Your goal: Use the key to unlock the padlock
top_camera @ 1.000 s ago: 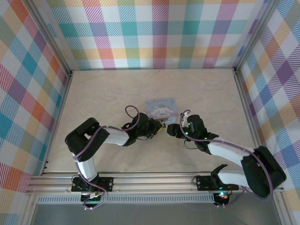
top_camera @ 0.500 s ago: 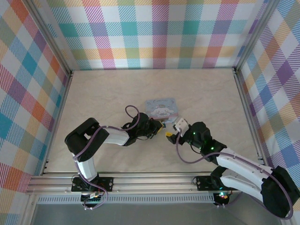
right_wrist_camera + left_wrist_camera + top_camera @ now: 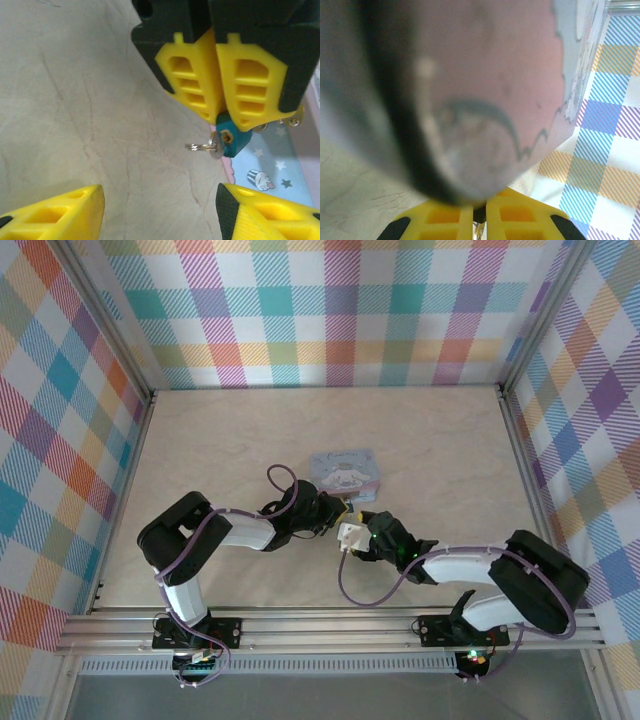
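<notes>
Padlock (image 3: 231, 141), small, teal-blue and metal, hangs pinched at the tips of the left pincer (image 3: 220, 112), whose yellow ribbed fingers are closed tight on it. Nearest the right wrist camera, the right pincer (image 3: 160, 210) stands wide with nothing between its yellow fingers, and the marbled beige table (image 3: 75, 100) shows under the gap. Just beyond that gap, a little right of its middle, the thin silver key (image 3: 215, 145) with its wire ring sticks out from the padlock's face toward the right pincer. It appears seated in the keyhole, though that is too small to be sure. Farther on, past the left pincer's tips, lies the pale blue rectangular tin (image 3: 272, 172) with its cartoon print.

Within the last second the right arm has stayed close beside the left pincer, sunk a little, and turned its wrist about a quarter turn, now facing the key head-on. The left pincer has kept its place and its hold. By that showing, the right pincer is lining up to take the key and turn it; the shackle cannot be seen, so the lock is not yet known to be open.

Count: one padlock, one key, one tin, two pincers.
</notes>
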Motion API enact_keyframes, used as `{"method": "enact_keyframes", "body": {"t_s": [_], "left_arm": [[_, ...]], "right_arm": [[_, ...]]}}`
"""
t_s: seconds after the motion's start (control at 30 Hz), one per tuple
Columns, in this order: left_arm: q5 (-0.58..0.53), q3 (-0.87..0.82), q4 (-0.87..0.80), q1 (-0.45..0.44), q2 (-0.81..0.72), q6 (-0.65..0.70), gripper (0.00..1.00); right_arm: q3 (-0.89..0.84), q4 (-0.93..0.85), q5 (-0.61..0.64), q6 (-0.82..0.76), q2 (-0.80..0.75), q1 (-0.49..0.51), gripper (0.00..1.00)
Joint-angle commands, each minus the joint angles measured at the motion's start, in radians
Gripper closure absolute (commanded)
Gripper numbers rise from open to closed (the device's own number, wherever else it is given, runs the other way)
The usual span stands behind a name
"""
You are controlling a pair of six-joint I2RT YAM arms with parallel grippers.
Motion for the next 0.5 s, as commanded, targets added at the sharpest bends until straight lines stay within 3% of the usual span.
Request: {"method": "enact_keyframes", "body": {"t_s": [0.0,0.17,0.47], "left_arm": [[-0.009,0.012,-0.060,-0.012,-0.024,-0.003,0.90],[-0.007,0.013,-0.063,-0.011,-0.022,-0.005,0.90],[-0.008,0.014,-0.066,-0.010,-0.019,-0.006,0.90]], "right_arm": [[0.040,0.100,0.011,-0.036,0.018,0.004,0.39],[0.052,0.133,0.009,-0.038,0.057,0.004,0.43],[0.067,0.195,0.041,-0.030,0.129,-0.005,0.65]]}}
